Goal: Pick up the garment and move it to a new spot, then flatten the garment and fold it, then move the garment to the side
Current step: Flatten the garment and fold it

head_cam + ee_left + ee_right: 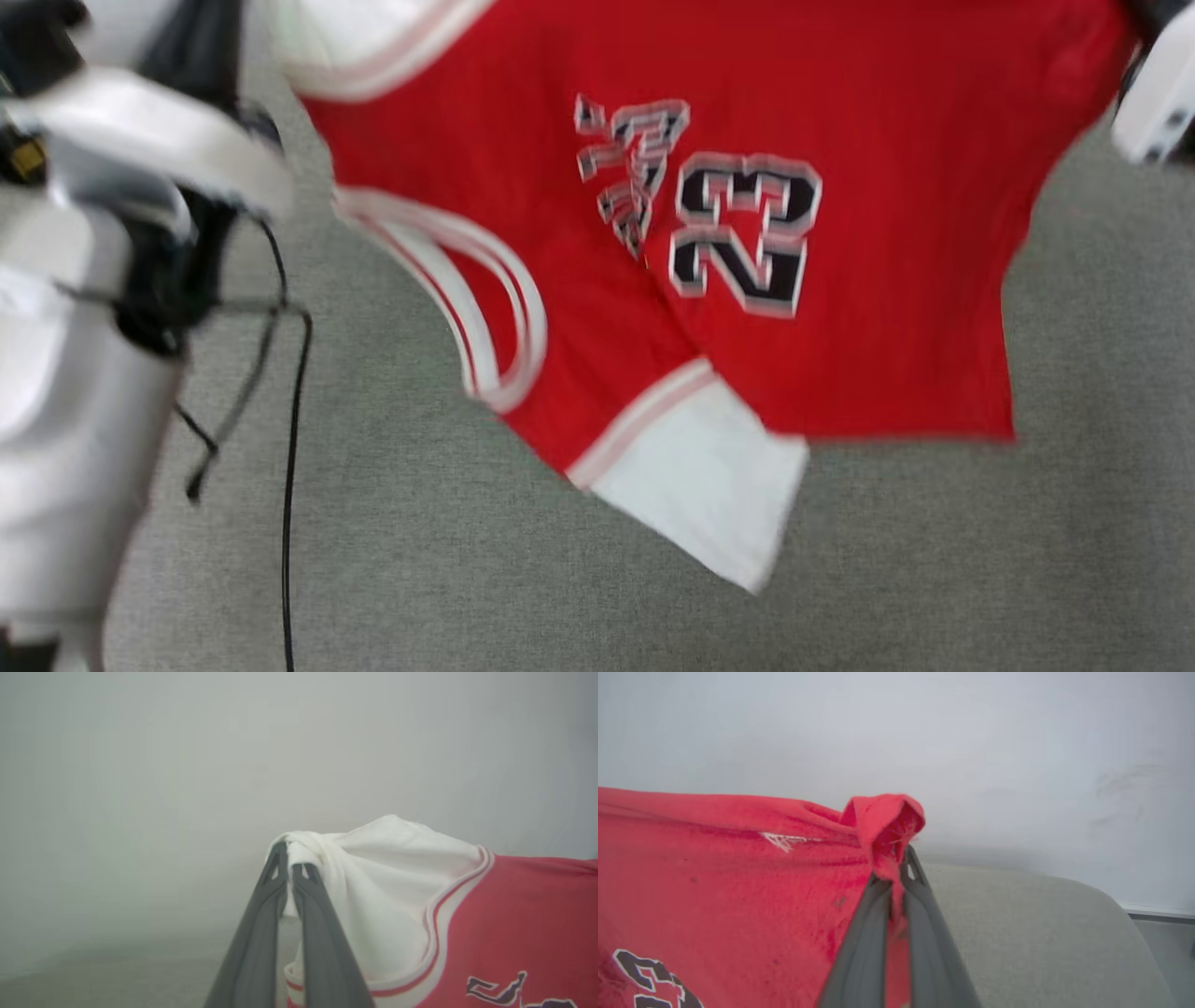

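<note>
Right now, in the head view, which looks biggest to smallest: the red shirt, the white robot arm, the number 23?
1. garment
2. left arm, though being close to the camera makes it look bigger
3. number 23

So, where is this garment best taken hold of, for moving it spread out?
By two opposite ends, each from its outer side: the left gripper pinches the bunched white sleeve, the right gripper a folded red corner. Held so, the limp garment stretches wide between them, which should help lay it flat.
</note>
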`<state>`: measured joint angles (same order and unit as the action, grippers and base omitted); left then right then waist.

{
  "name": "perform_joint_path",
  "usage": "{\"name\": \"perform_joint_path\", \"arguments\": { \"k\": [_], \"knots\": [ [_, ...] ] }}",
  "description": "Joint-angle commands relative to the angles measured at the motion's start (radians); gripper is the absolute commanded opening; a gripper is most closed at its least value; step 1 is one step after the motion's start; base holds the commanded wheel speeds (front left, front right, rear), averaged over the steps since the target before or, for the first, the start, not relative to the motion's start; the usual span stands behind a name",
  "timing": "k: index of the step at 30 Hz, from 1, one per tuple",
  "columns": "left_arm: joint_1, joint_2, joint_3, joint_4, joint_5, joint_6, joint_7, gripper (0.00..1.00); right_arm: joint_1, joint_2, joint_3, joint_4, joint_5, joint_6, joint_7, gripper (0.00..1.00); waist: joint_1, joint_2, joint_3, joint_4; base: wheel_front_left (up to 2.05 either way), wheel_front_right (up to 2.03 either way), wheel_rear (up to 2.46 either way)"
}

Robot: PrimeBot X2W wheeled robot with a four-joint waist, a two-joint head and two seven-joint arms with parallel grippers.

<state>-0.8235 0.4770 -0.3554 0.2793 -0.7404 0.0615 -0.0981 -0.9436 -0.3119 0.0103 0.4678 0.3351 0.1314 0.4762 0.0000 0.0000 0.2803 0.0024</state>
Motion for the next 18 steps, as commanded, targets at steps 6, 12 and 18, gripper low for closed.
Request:
{"name": "perform_joint_path", "arguments": {
  "k": [6, 12, 18],
  "knots": [
    [-0.309, -0.006, 0.027, 0.159, 0.006, -0.048, 0.011, 0.0, -0.213, 0.003, -0.052, 0.053, -0.054, -0.002, -0.093, 0.0, 0.0, 0.0, 0.082, -0.01, 0.0, 0.0, 0.0],
    [-0.552, 0.002, 0.044, 0.282, 0.025, -0.074, -0.001, 0.0, -0.419, 0.0, -0.074, 0.118, -0.07, -0.002, -0.159, 0.0, 0.0, 0.0, 0.153, -0.02, 0.0, 0.0, 0.0],
    [-0.701, 0.028, 0.034, 0.376, 0.051, -0.095, 0.014, 0.0, -0.547, -0.005, -0.051, 0.181, -0.071, -0.002, -0.227, 0.0, 0.0, 0.0, 0.224, -0.024, 0.0, 0.0, 0.0]
  ]
}}
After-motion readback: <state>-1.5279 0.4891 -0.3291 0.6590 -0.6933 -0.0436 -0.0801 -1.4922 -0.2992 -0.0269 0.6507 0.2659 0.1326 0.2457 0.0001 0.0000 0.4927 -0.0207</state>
